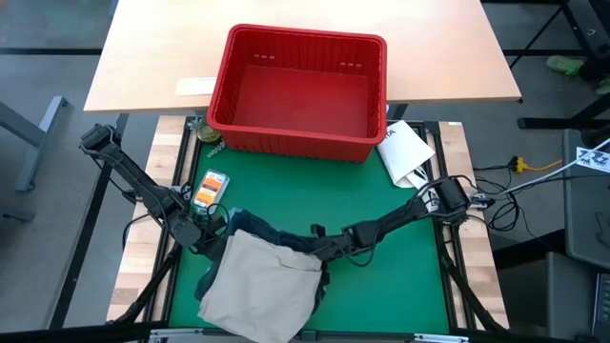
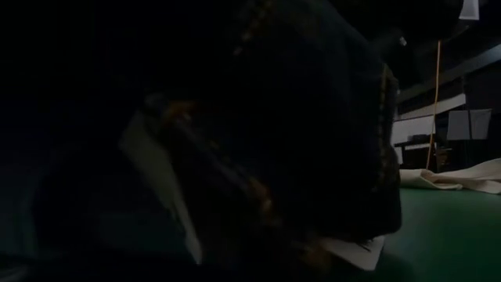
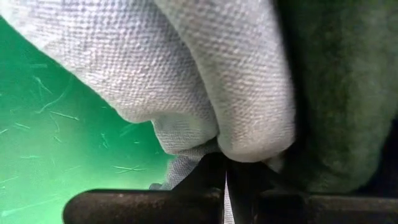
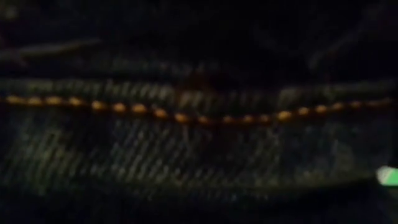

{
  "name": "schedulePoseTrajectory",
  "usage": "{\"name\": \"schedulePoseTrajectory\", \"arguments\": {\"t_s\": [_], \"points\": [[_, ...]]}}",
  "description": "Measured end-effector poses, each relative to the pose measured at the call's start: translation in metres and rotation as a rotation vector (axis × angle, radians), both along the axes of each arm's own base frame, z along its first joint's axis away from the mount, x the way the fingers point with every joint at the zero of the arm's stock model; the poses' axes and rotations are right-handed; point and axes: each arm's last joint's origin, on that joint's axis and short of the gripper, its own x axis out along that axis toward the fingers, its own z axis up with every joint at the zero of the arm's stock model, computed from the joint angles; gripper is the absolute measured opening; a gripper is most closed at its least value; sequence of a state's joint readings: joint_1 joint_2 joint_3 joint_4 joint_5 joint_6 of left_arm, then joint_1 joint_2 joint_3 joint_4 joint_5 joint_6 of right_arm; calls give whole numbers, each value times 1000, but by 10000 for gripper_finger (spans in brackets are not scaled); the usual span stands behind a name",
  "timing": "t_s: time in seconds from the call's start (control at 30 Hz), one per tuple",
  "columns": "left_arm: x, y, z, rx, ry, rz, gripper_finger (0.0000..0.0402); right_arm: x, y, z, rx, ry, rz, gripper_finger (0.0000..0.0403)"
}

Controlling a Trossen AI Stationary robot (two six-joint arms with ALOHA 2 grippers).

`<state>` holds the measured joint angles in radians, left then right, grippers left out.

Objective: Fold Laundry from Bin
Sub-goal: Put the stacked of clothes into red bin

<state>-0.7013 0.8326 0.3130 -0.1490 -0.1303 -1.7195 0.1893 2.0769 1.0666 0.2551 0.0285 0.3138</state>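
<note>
Cataloguing by view, we recorded the following.

High view, bin: we found the red bin (image 1: 300, 90) empty at the far end of the green mat (image 1: 381, 238), straddling the mat's edge and the wooden table (image 1: 143, 57).
High view, laundry: we noted tan khaki trousers (image 1: 262, 286) heaped at the near left of the mat, with dark denim jeans (image 1: 276, 236) showing along their far edge.
High view, left gripper: we placed the left gripper (image 1: 212, 232) at the heap's left corner.
High view, right gripper: we placed the right gripper (image 1: 322, 250) at the heap's right side, against the denim.
High view, sundries: we listed a white packet (image 1: 405, 148) just right of the bin and an orange card (image 1: 210, 188) on the mat's left.
Low view: we saw denim with orange stitching (image 2: 258, 141) filling most of the frame, pale cloth (image 2: 462, 178) lying farther off on the mat.
Left wrist view: we saw its fingers (image 3: 205, 186) clamped tight on a fold of pale cloth (image 3: 186, 74), dark denim (image 3: 336, 93) beside it.
Right wrist view: we saw only denim (image 4: 186, 155) pressed close; whether that claw gripped it, we could not tell.
</note>
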Motion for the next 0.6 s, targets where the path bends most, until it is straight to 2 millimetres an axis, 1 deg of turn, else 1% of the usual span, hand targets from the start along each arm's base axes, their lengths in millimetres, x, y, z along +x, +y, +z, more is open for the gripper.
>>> {"name": "schedulePoseTrajectory", "arguments": {"t_s": [0.2,0.23,0.4,0.6], "points": [[0,0,0,-1,4,-4,0,10,2,10,11,-36,9,19],[0,0,0,-2,5,-6,0,11,3,11,19,-45,17,12],[0,0,0,-11,4,-7,0,21,3,22,77,-76,69,25],[2,-1,4,-41,-40,29,0,32,3,44,98,-150,91,7]]}}
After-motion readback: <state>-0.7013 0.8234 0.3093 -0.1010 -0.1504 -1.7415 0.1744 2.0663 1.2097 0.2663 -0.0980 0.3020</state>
